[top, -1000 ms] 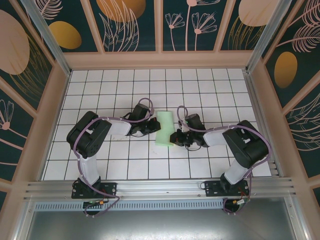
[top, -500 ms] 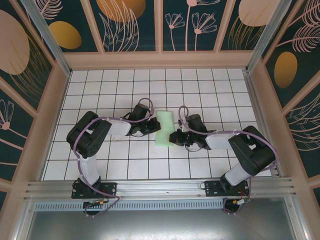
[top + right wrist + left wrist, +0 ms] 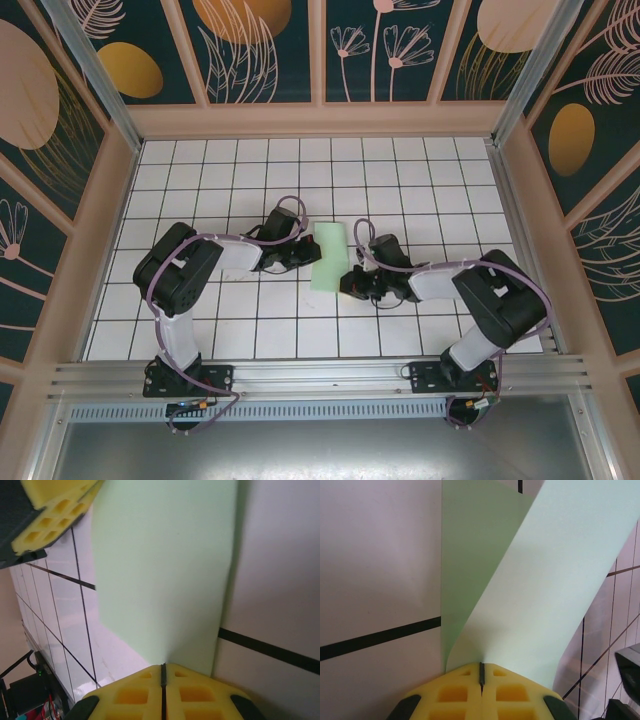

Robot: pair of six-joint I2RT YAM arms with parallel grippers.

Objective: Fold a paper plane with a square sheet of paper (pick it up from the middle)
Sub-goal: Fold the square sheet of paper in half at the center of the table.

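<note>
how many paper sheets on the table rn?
1. The sheet, folded, sits mid-table between the left gripper and right gripper, both pinching it. Another could hide beneath.

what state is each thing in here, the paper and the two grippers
paper sheet, folded over into a narrow strip, upper layer curling up rather than creased flat, not yet a plane
left gripper, shut, pinching the sheet's edge where the upper layer curls up
right gripper, shut, apparently pinching a corner of the sheet
</note>
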